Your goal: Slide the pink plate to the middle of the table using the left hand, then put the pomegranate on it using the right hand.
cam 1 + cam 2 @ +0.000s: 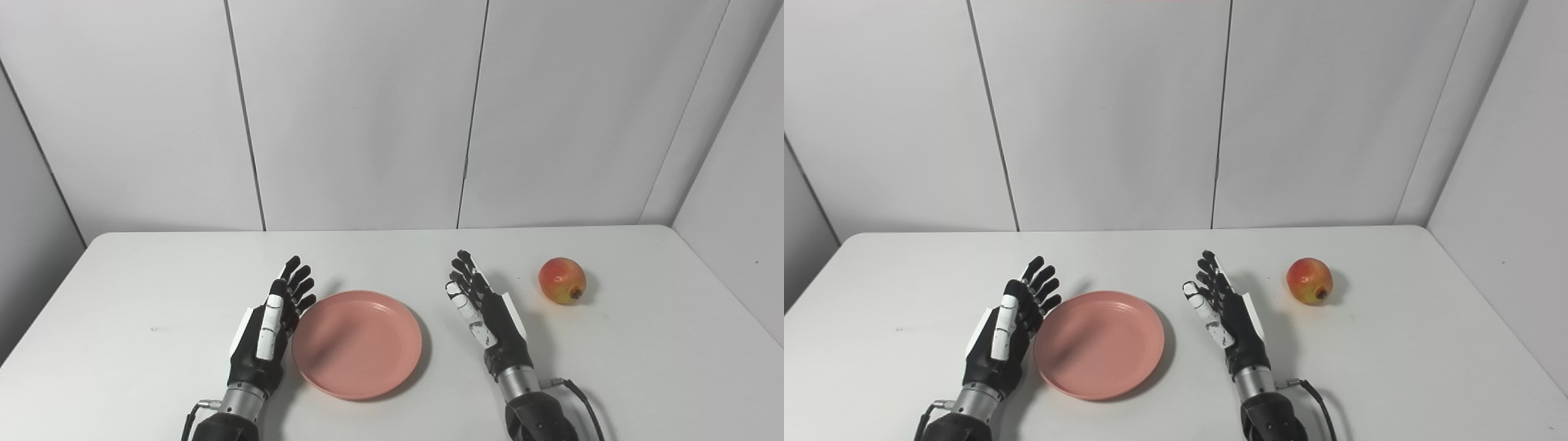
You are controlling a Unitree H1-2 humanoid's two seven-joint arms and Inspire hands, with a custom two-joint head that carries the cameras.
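We see the pink plate point(357, 344) lying flat on the white table point(122, 294), near the front edge and roughly in the middle of the table's width. It holds nothing. Just to its left stands the left hand point(269, 324), set on edge with the palm turned toward the plate; its fingers point(298, 278) are straight, slightly spread and grip nothing. The hand sits right beside the plate's left rim, though we cannot tell whether it touches the rim.

To the right of the plate, a little apart from it, the right hand point(484, 312) is raised in the same upright way, palm facing left toward the plate, fingers extended and apart, holding nothing.

Farther right and slightly farther back, the pomegranate point(561, 280) rests on the table, red and yellow, its crown pointing to the near right. It is near the right hand without touching it, and well apart from the plate.

Behind the table rise plain white wall panels point(355, 110).
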